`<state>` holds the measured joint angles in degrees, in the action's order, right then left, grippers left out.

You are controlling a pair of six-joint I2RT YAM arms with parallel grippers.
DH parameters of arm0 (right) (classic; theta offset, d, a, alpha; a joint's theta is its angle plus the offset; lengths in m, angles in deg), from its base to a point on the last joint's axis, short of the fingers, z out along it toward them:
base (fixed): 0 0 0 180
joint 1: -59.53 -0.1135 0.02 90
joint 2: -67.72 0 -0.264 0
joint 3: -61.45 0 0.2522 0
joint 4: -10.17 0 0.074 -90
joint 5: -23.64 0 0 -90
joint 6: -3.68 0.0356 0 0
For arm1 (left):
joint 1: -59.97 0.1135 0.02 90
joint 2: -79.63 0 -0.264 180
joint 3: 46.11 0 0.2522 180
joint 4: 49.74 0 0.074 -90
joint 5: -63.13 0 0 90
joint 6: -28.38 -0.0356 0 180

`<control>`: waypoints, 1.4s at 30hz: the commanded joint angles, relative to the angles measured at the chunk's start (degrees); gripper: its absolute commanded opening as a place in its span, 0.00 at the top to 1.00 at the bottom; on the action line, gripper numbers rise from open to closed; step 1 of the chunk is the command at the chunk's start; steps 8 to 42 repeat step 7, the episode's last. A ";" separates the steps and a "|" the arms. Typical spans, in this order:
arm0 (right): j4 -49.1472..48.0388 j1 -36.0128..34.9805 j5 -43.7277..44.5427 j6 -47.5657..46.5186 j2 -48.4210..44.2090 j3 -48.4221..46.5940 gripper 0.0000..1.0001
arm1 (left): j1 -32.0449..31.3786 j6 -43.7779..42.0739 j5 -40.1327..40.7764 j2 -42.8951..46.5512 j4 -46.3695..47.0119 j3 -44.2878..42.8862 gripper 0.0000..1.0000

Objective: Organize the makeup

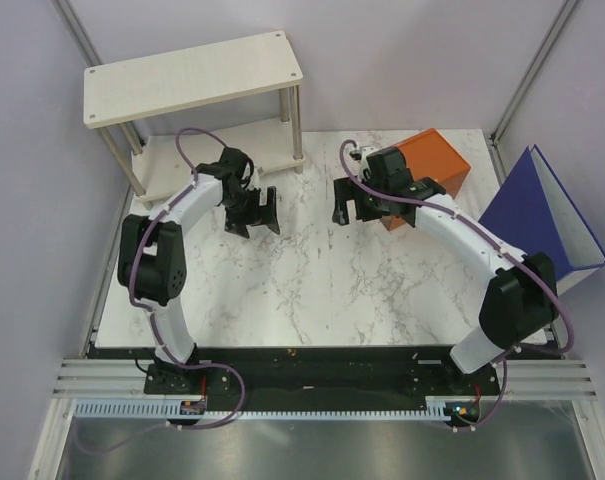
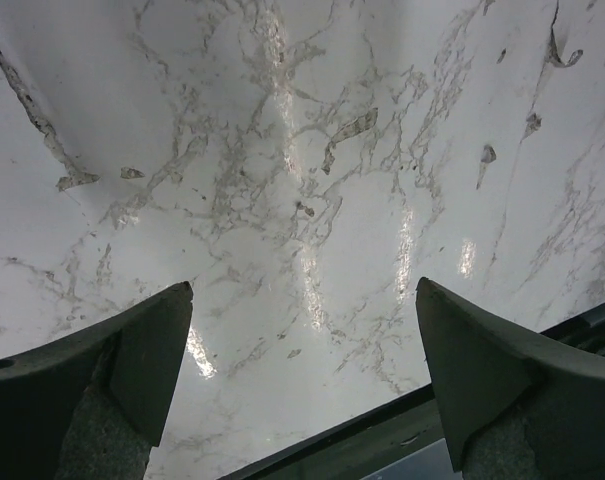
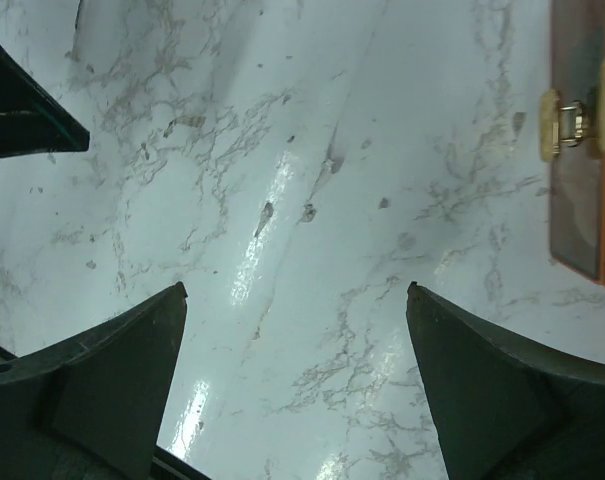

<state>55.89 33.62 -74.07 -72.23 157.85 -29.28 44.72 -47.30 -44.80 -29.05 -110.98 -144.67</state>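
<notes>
1. My right pincer point(image 1: 354, 212) hangs over the middle of the marble table point(image 1: 312, 290) with its fingers point(image 3: 102, 380) spread wide apart. Between them I see only bare marble.
2. My left pincer point(image 1: 252, 222) hangs just to the left of it, well apart from it. Its fingers point(image 2: 112, 370) are spread wide too, with nothing between them but the tabletop.
3. Both pincers point down at the table, and neither one touches or holds anything.
4. Just beside the right pincer, on its right and towards the back, stands the orange box point(image 1: 437, 160). My right wrist camera catches its edge: a smoky see-through drawer front point(image 3: 574, 200) with a gold handle point(image 3: 564, 125).
5. I cannot make out the makeup in any view, so I cannot tell where it lies relative to either pincer. The drawer front is too dim to see through.
6. Further out, a pale two-level shelf point(image 1: 192, 75) stands at the back left corner, and a blue binder point(image 1: 537, 215) leans at the right edge of the table.
</notes>
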 commanded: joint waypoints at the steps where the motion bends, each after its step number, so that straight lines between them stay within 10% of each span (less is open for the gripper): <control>1: 1.35 -3.09 0.76 -0.99 3.03 -2.57 0.02 | 0.39 -4.39 0.72 4.79 1.60 1.29 0.01; 42: 1.08 -4.41 1.99 -1.17 3.65 -3.71 0.02 | 2.85 -3.52 -7.90 8.56 7.04 5.86 0.01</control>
